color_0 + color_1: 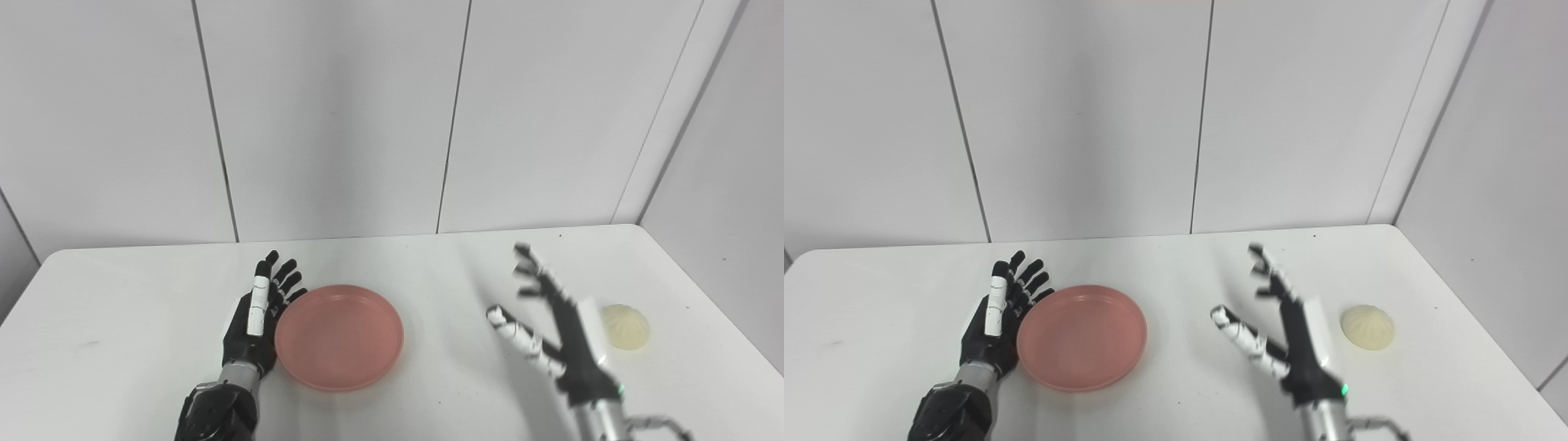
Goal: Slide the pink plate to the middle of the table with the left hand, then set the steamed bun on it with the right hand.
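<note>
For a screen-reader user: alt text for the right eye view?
A pink plate lies on a white table, the open left hand against its left rim. The open right hand is raised beside a steamed bun.

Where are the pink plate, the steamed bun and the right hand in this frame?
pink plate (339, 337), left eye view, bare centre of its dish.
steamed bun (1368, 327), right eye view, top of its dome.
right hand (1295, 343), right eye view, back of the palm, fingers spread.
</note>
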Tool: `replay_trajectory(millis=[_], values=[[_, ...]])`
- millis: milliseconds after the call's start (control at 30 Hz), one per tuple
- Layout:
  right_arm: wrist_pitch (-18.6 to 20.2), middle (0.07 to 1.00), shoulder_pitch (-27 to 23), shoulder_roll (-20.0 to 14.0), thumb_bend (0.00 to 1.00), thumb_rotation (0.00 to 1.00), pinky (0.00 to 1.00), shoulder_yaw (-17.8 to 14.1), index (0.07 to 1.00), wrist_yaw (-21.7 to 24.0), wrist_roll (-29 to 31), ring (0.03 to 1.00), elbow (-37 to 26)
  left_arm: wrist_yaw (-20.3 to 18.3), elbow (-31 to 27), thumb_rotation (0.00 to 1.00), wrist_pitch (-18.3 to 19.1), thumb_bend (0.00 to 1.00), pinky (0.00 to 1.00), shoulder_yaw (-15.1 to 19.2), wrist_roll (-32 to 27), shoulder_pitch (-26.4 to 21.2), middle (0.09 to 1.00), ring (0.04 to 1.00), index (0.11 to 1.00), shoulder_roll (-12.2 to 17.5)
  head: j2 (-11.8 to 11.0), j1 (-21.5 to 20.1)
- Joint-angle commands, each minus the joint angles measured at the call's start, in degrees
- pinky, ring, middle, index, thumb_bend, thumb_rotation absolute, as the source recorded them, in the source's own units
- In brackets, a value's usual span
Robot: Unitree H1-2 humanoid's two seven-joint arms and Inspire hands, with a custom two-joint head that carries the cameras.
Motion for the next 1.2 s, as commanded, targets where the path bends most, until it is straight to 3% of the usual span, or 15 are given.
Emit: replay_trajectory(millis=[0, 133, 333, 767, 867, 967, 1167], values=[[4.8, 0.893, -1.8, -4.4, 0.87, 0.82, 0.69, -0.5, 0.835, 6.8, -8.1, 0.858, -5.5, 0.2, 3.3, 0.87, 1.6, 0.90, 0.87, 0.2, -0.3, 1.0, 0.927, 0.929, 0.978, 0.0, 0.0, 0.0], [9.8, 0.880, -4.3, -9.2, 0.91, 0.73, 0.65, -2.5, 0.837, 14.5, -11.6, 0.839, -9.0, 0.4, 4.7, 0.86, 0.9, 0.90, 0.88, 0.3, -0.2, 0.4, 0.917, 0.926, 0.976, 0.0, -0.5, -0.2], [11.9, 0.818, -7.6, -17.3, 0.98, 0.61, 0.58, -4.0, 0.811, 22.4, -15.1, 0.775, -4.6, 0.0, 4.4, 0.85, 1.0, 0.91, 0.87, 0.6, -0.7, 0.3, 0.913, 0.919, 0.981, 0.0, -0.6, 0.1], [14.7, 0.821, -10.4, -26.6, 0.97, 0.48, 0.61, -2.2, 0.790, 34.5, -23.6, 0.813, 6.7, -0.3, 4.0, 0.87, 1.4, 0.90, 0.87, 0.2, -0.2, 0.6, 0.916, 0.925, 1.000, 0.0, -0.6, 0.2], [13.6, 0.822, -10.4, -27.9, 0.98, 0.48, 0.63, -2.4, 0.787, 32.9, -22.7, 0.817, 12.3, -0.6, 4.3, 0.86, 1.5, 0.90, 0.89, 0.5, -0.7, 0.4, 0.920, 0.933, 1.000, -0.2, -0.7, 0.4], [12.3, 0.828, -10.7, -28.9, 1.00, 0.54, 0.74, -1.9, 0.782, 30.3, -22.2, 0.845, 18.1, -0.4, 4.4, 0.86, 1.5, 0.90, 0.88, 0.5, -0.5, 0.3, 0.912, 0.922, 0.994, -0.2, -0.7, 0.4], [11.5, 0.843, -12.0, -30.3, 1.00, 0.61, 0.85, 0.1, 0.799, 26.0, -21.0, 0.871, 27.6, -0.8, 4.2, 0.86, 1.5, 0.90, 0.87, 0.6, -0.6, 0.5, 0.912, 0.924, 1.000, -0.2, -0.7, 0.6]])
